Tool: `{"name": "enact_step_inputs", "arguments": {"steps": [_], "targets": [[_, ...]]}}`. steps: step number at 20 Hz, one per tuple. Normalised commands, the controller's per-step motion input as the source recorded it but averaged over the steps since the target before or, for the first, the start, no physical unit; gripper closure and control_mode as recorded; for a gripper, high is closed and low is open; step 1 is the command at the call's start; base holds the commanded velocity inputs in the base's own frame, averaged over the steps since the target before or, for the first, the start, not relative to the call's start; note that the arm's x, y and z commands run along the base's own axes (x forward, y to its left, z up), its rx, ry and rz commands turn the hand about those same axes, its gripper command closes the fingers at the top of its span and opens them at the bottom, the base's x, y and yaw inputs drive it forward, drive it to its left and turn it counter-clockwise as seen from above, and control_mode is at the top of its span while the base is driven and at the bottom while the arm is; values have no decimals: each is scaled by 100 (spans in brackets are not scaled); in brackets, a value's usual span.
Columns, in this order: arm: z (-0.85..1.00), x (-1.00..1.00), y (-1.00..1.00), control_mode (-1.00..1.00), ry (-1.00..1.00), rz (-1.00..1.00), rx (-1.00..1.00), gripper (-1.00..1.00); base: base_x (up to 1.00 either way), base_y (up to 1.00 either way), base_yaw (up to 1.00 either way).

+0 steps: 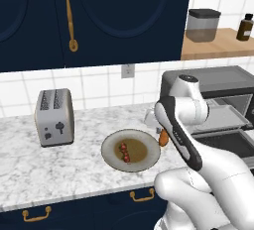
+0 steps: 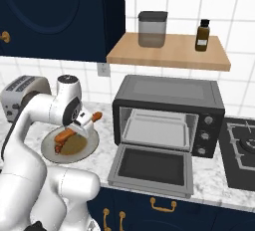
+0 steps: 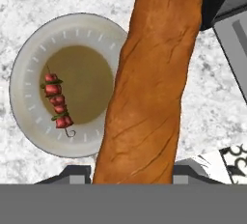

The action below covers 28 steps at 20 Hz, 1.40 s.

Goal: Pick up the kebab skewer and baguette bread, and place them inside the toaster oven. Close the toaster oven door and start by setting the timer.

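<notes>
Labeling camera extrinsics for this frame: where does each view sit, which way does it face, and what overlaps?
Left base view: behind the arm on its left, looking forward and down at the counter, silver toaster and plate; the white arm rises from lower right.
Right base view: behind on the right, facing the toaster oven with its toaster oven door open; the arm rises from lower left.
Hand view: on the hand, looking down past the held baguette bread at the kebab skewer.
Shared: plate, baguette, toaster oven.

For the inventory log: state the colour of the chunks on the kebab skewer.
Dark red chunks on the kebab skewer, clearest in the hand view.
</notes>
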Motion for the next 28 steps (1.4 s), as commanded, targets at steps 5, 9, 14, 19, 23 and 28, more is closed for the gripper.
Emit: {"name": "enact_step_inputs", "arguments": {"steps": [5,9,14,19,23,28], "targets": [[40,-27,-43,-100,0,-16,4,100,0,0,0],[30,-24,-55,-100,-4,-11,4,100,0,0,0],[28,-27,-52,-100,-6,-9,5,100,0,0,0],[11,-11,-60,-100,-6,-11,4,100,0,0,0],[4,-6,-69,-100,-6,-15,4,100,0,0,0],[0,0,-67,-100,-5,-25,4,100,0,0,0]]}}
